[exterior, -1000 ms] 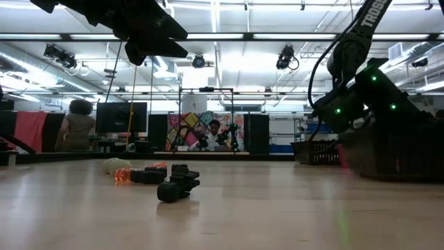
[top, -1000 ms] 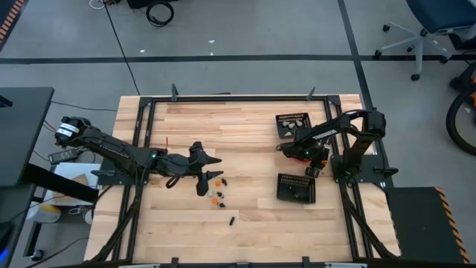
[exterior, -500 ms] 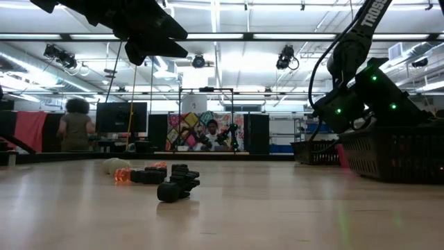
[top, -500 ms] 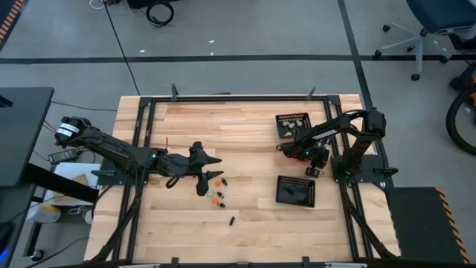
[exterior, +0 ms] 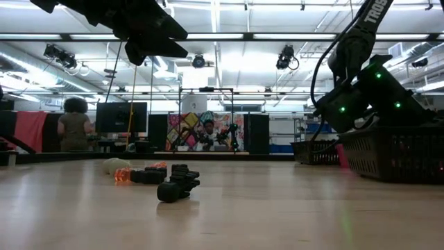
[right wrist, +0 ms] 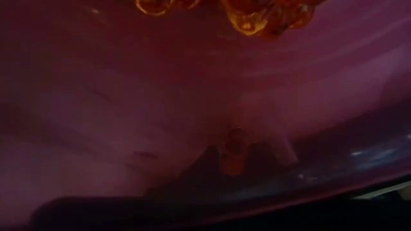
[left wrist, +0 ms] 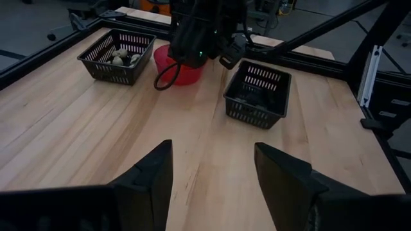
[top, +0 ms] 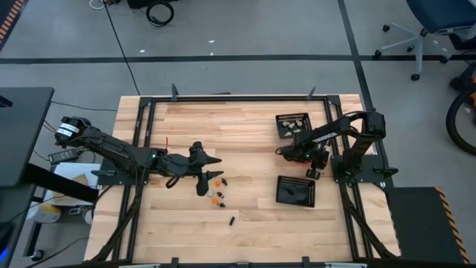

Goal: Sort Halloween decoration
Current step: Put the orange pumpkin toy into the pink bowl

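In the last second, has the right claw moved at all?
Yes, slightly. In the high view the right claw has crept toward the table's middle, toward the near mesh tray, which has shifted a little.

Robotics lab or workshop, open-plan. Grey floor (top: 245,30) marked with tape lines, wood table (top: 245,141) in a black frame, office chair (top: 428,33), ceiling strip lights (exterior: 215,35), monitors (exterior: 121,117), people (exterior: 73,125) at benches behind.

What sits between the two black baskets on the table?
A pink-red bowl sits between the two mesh baskets, with the right arm's gripper lowered over it; the left wrist view shows this best.
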`<action>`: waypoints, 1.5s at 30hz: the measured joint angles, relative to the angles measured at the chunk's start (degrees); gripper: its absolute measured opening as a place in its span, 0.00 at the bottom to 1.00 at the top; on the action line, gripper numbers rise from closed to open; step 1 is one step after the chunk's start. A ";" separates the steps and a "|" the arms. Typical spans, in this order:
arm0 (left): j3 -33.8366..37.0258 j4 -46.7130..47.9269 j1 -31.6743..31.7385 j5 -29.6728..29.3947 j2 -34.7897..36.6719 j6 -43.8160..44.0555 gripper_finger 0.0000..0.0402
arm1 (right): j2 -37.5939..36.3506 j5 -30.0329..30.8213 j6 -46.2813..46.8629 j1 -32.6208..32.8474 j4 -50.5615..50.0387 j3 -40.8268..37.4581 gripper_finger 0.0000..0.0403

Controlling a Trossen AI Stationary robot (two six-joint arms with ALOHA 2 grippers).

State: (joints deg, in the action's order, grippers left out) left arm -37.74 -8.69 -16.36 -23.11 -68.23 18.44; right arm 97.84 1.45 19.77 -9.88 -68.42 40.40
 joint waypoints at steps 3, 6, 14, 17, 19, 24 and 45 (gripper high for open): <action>0.00 0.00 0.00 0.00 0.00 0.00 0.48 | 0.00 0.06 0.11 0.08 -0.04 0.00 0.15; 0.00 0.00 0.00 0.01 0.00 0.00 0.48 | 0.00 0.14 0.21 0.07 -0.09 0.00 0.15; 0.00 -0.01 0.00 0.01 0.00 -0.02 0.48 | -1.19 0.71 0.81 0.06 -0.40 0.44 0.14; 0.00 -0.02 0.00 0.00 0.00 -0.02 0.48 | -2.74 1.68 1.21 0.06 -1.50 1.78 0.14; 0.00 -0.02 0.00 0.00 0.00 0.00 0.48 | -3.87 1.66 1.25 0.06 -1.49 2.70 0.14; 0.00 -0.02 0.00 0.00 0.00 0.00 0.48 | -5.17 1.66 1.71 0.06 -3.29 4.52 0.14; 0.00 0.00 0.02 0.00 0.00 0.02 0.48 | -5.33 2.18 2.36 0.06 -16.79 17.67 0.14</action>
State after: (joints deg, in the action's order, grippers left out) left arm -37.74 -8.69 -16.34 -23.11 -68.23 18.46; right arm 92.51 3.63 22.13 -9.82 -85.22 58.07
